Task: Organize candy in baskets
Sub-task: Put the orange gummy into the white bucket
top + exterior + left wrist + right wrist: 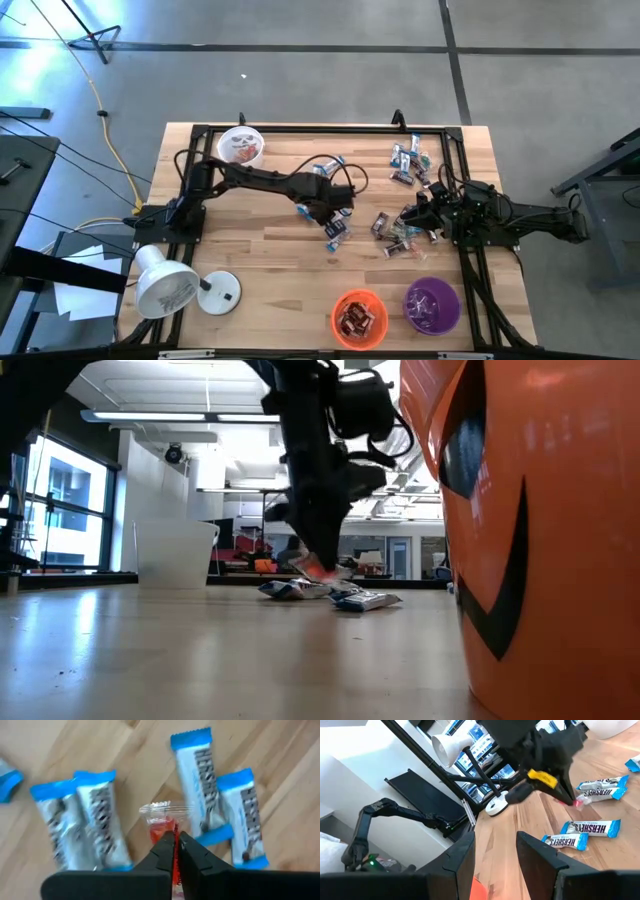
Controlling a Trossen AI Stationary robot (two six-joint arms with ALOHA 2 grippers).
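My left gripper [335, 222] points down over the middle of the table, shut on a small red candy [161, 827] with a clear crimped end. Several blue-and-white candy bars [100, 820] lie flat on the wood below it. More candy lies in loose heaps at the far right [405, 165] and the middle right [395, 238]. The white basket [241, 146] stands at the far left. The orange basket [358, 318] and the purple basket [432, 305] stand at the near edge. My right gripper [495, 855] waits open at the table's right side. My left gripper pinches the red candy's body [162, 834] between its two fingertips, coming from above and pointing down. The clear crimped end [161, 809] sticks out past the tips. In the low view the candy [318, 568] hangs just above the bars on the table.
A white dome lamp [170, 285] lies at the near left corner. A black frame [300, 128] borders the table top. The orange basket [540, 530] holds dark-wrapped candy, and the purple one holds a few pieces. Bare wood stretches between the lamp and the orange basket.
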